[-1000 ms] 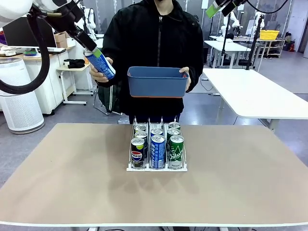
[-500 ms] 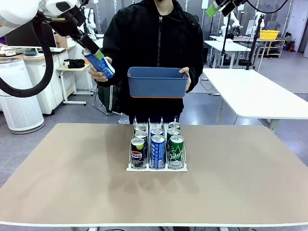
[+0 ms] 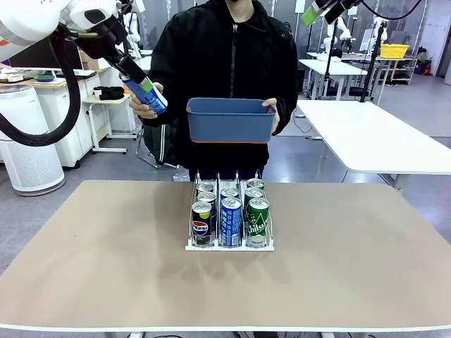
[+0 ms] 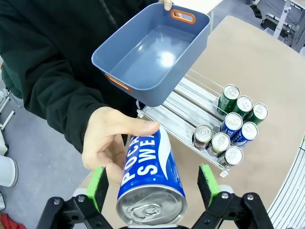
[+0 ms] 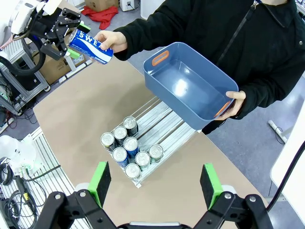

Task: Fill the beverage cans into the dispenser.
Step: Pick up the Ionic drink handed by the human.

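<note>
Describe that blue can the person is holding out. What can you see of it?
The blue can is slim aluminium with a silver top and pull tab, white lettering on its blue side. It is tilted, top end pointing at the left end effector, whose green pads stand open on either side without gripping it. The person's hand grips it from the side and bottom, above the table's far-left edge, beside the empty blue tub.

Even, bright overhead indoor light; soft shadows under cans (image 3: 230, 220); glare spot in blue tub (image 4: 167, 58); wrist views bend at edges.
</note>
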